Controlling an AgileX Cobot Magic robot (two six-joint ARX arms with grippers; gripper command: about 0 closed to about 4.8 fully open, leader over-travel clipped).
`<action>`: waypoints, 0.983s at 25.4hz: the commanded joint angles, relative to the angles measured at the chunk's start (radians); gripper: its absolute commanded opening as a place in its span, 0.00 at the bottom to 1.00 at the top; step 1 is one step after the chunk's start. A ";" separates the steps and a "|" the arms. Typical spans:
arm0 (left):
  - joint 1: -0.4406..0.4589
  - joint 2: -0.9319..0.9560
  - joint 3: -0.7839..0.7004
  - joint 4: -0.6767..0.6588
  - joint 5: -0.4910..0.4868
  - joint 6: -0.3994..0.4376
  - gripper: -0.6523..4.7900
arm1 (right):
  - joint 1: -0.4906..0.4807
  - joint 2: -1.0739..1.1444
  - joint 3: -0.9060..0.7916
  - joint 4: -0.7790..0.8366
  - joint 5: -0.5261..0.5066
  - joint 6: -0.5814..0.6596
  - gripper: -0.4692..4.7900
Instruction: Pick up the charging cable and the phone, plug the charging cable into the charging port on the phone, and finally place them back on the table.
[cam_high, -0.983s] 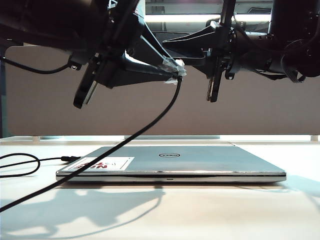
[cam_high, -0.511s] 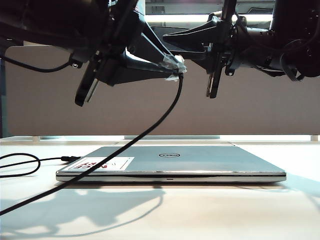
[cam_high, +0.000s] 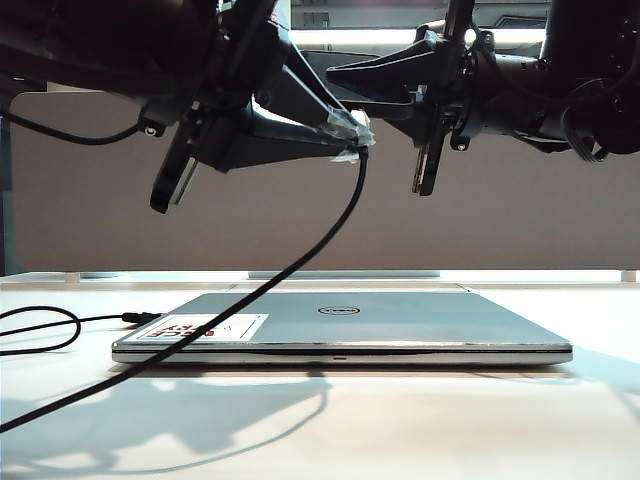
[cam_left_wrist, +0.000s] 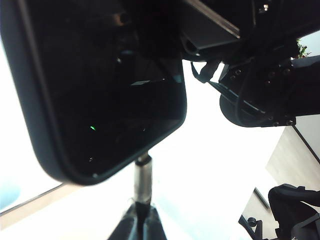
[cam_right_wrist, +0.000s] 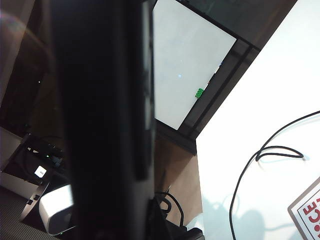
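Note:
My left gripper (cam_high: 355, 140) hangs high above the table (cam_high: 420, 420) and is shut on the charging cable (cam_high: 300, 260), whose black cord droops down to the left. In the left wrist view the silver plug (cam_left_wrist: 143, 177) sticks out of that gripper (cam_left_wrist: 141, 214) and its tip meets the short edge of the black phone (cam_left_wrist: 100, 90). The charging port is hidden behind the plug. My right gripper (cam_high: 345, 88) reaches in from the right, shut on the phone (cam_right_wrist: 100, 125), which fills the right wrist view edge-on and hides those jaws.
A closed silver Dell laptop (cam_high: 340, 325) with a red and white sticker (cam_high: 210, 327) lies below both grippers. Slack cable loops on the table at the left (cam_high: 40, 330). A brown-grey divider panel (cam_high: 520, 210) stands behind.

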 joint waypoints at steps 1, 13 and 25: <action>0.002 -0.003 0.004 0.045 -0.011 0.004 0.11 | 0.003 -0.008 0.005 0.034 -0.018 -0.015 0.08; 0.029 -0.003 0.004 0.080 -0.011 0.005 0.11 | 0.003 -0.008 0.003 0.032 -0.028 -0.021 0.08; 0.051 -0.003 0.004 0.080 -0.011 0.005 0.11 | 0.005 -0.008 0.003 0.002 -0.029 -0.036 0.08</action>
